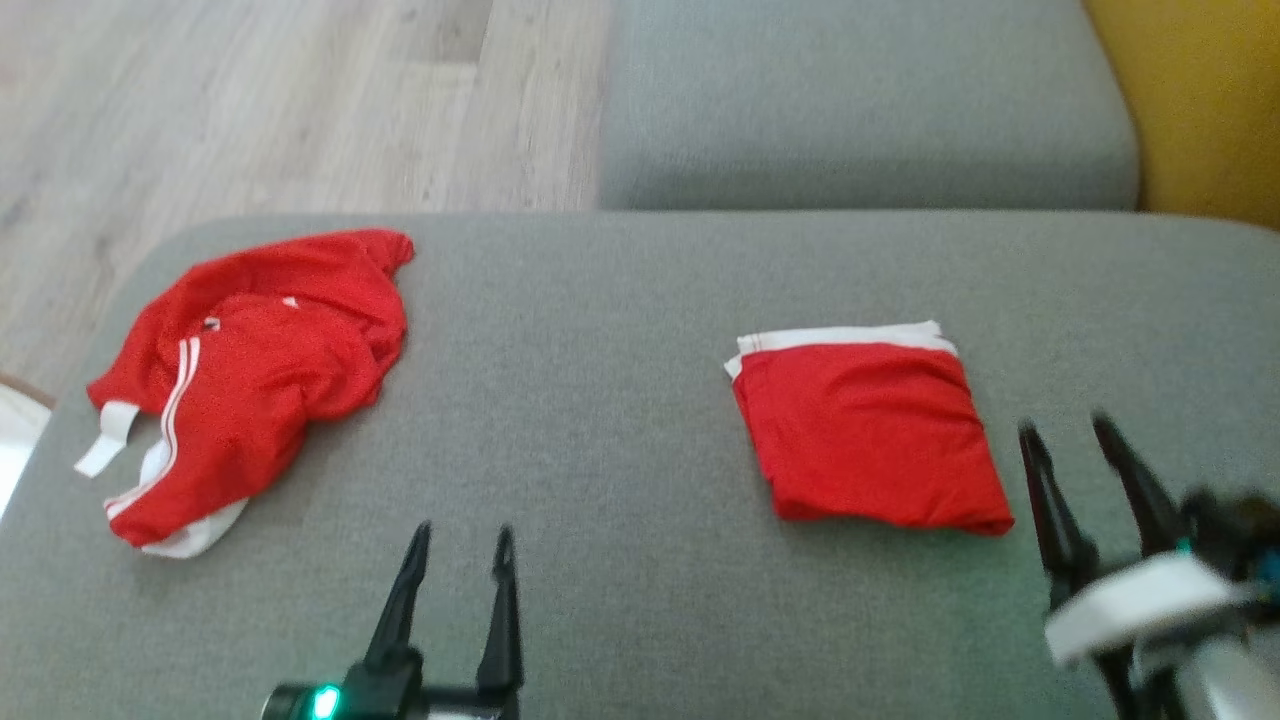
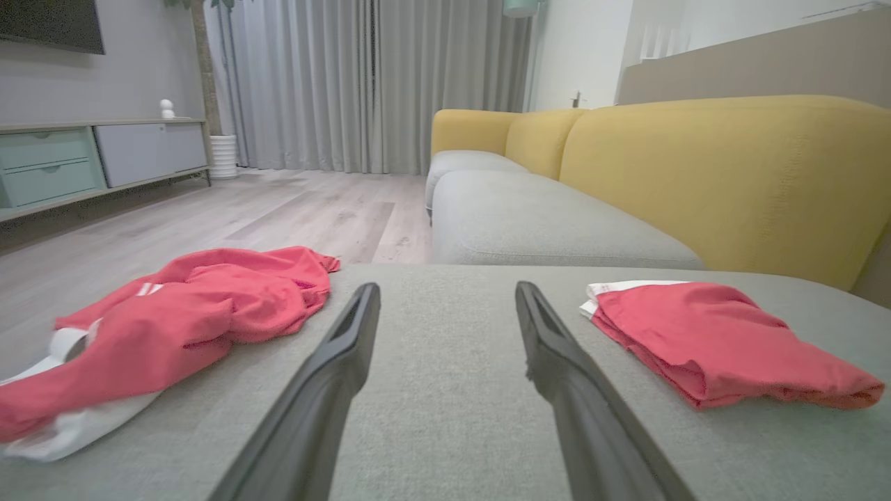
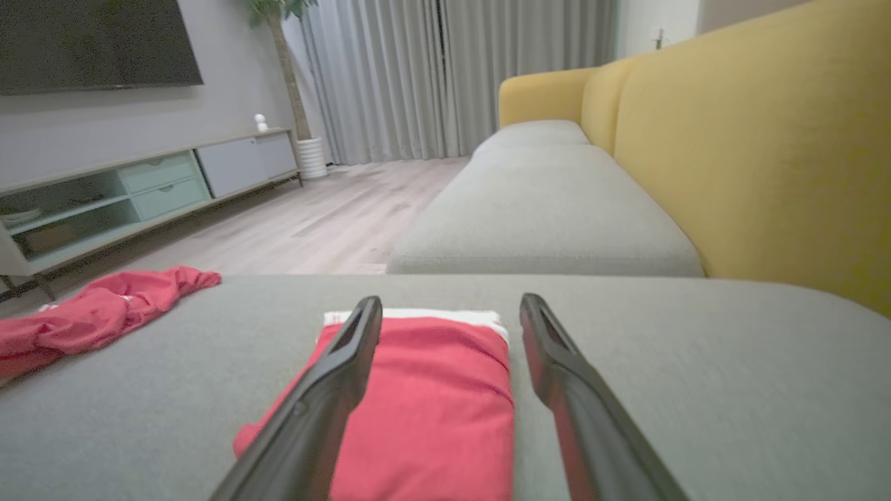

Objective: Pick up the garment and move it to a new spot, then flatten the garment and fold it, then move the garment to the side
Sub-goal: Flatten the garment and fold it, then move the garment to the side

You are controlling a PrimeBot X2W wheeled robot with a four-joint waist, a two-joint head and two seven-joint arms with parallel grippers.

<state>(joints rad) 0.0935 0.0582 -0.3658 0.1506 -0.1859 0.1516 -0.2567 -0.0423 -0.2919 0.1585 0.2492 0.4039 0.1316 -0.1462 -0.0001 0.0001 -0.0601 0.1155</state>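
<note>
Two red garments lie well apart on a broad grey fabric cushion point(image 1: 600, 420). In the head view, a crumpled red jersey with white stripes and white trim point(image 1: 250, 380) is heaped at the cushion's 9 o'clock, near its left edge. A red garment folded into a neat rectangle point(image 1: 870, 440), with a white band along its far edge, lies flat at about 3 o'clock. The left gripper point(image 1: 464, 530) sits at 6 o'clock, between the two garments. Its two dark fingers are spread apart over bare cushion and grasp nothing. The right gripper point(image 1: 1062, 428), somewhat blurred, is at 4 o'clock, just beside the folded garment's right edge. It is likewise released, with its jaws parted and empty. In the right wrist view, the folded garment lies under and between that gripper's fingers. At 12 o'clock beyond the cushion is a second grey seat cushion point(image 1: 860, 100), with a yellow backrest point(image 1: 1200, 100) at 2 o'clock and pale wooden flooring point(image 1: 250, 100) at 10 o'clock.
</note>
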